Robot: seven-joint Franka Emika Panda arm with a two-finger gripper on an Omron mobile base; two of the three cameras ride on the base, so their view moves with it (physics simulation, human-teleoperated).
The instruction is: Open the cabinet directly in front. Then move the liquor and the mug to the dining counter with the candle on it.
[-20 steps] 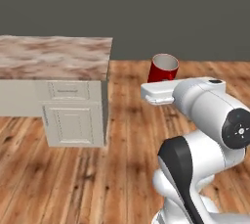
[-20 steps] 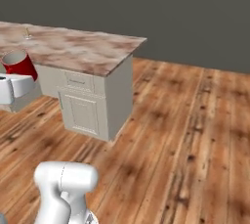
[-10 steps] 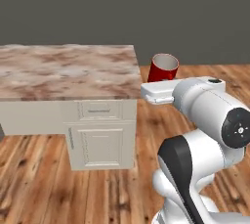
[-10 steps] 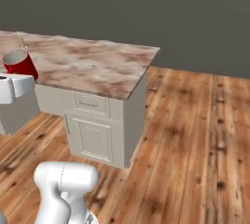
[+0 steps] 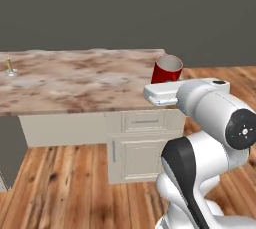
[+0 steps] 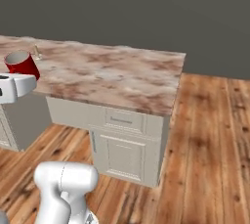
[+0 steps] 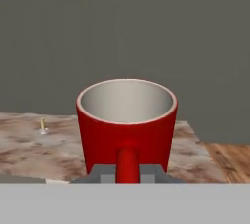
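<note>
My gripper is shut on the handle of the red mug, which it holds upright. The mug hangs at the near right edge of the dining counter, just above the level of its marbled top. From the other side the mug sits over the white hand at the left, before the counter. The candle stands upright in its small holder at the counter's far left; it is also seen as the candle and the candle. The cabinet and the liquor are out of view.
Cream cabinet fronts with a drawer and a door stand under the counter's end. Wooden floor spreads to the right of the counter. A dark grey wall closes the scene behind.
The whole picture has shifted: the base has moved, and the counter now lies closer and wider in both base views. The mug stays in the shut gripper.
</note>
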